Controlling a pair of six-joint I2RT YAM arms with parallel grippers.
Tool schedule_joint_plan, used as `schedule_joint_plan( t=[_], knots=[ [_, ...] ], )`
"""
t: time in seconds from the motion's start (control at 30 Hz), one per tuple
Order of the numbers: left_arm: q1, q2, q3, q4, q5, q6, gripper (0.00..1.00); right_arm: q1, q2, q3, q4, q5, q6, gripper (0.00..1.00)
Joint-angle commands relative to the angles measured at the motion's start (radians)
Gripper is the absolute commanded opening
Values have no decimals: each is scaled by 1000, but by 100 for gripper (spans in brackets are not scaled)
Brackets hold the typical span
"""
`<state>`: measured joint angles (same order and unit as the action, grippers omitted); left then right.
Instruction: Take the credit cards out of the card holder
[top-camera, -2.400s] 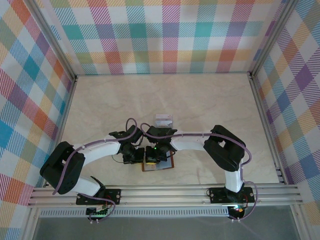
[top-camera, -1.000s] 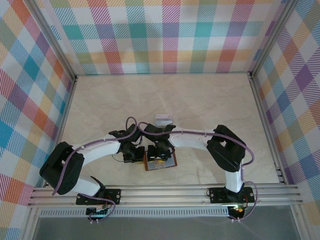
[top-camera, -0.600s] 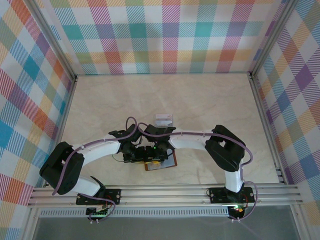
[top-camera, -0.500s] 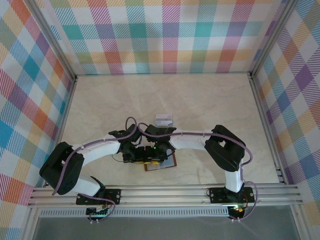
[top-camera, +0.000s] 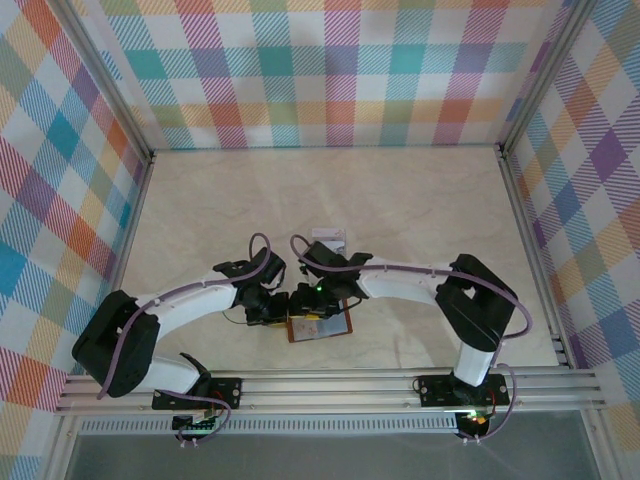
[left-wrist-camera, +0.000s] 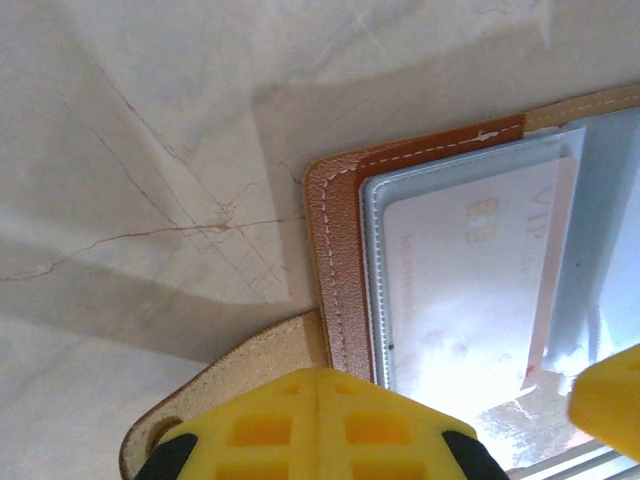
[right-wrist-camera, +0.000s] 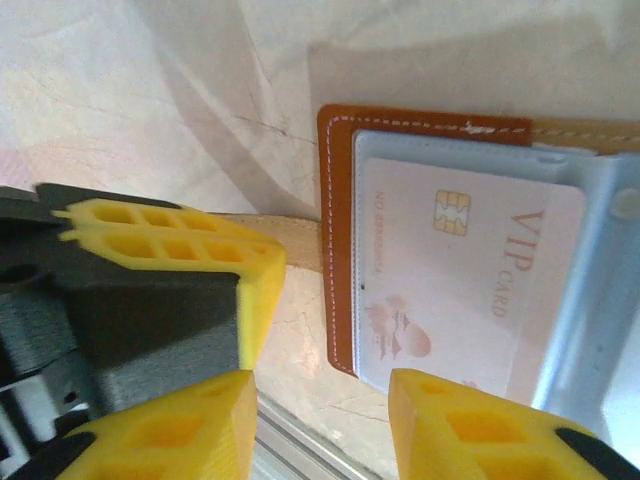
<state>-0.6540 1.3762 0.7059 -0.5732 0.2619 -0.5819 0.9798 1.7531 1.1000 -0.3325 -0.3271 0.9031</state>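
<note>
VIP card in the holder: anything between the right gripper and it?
Yes: the clear pocket covers the card, so the open right gripper cannot touch its face directly. Nothing else lies over the card holder. The shut left gripper sits at the snap tab, beside the card, not over it.

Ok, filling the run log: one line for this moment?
left gripper shut by snap tab | right gripper open over card holder | VIP card in pocket

Left jaws closed, close beside the partly parted right jaws.
</note>
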Motion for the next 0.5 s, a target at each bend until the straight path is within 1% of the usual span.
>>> schedule_joint_plan(
  t=[0.0, 0.1, 0.17, 0.23, 0.47],
  knots=[
    [-22, -25, 26, 0, 21, -34, 0, -19, -25, -23, -11, -9, -27, 39],
    [-33, -14, 26, 21, 34, -51, 0, -37, -5, -17, -66, 5, -52, 35],
    [-40, 7, 25, 44, 62, -63, 0, -43, 9, -17, -71, -2, -64, 33],
    [-51, 26, 29, 53, 65, -68, 0, -46, 22, -16, -78, 0, -71, 30],
    [-76, 77, 47, 68, 61, -73, 0, -49, 59, -17, -50, -37, -79, 30]
  ],
)
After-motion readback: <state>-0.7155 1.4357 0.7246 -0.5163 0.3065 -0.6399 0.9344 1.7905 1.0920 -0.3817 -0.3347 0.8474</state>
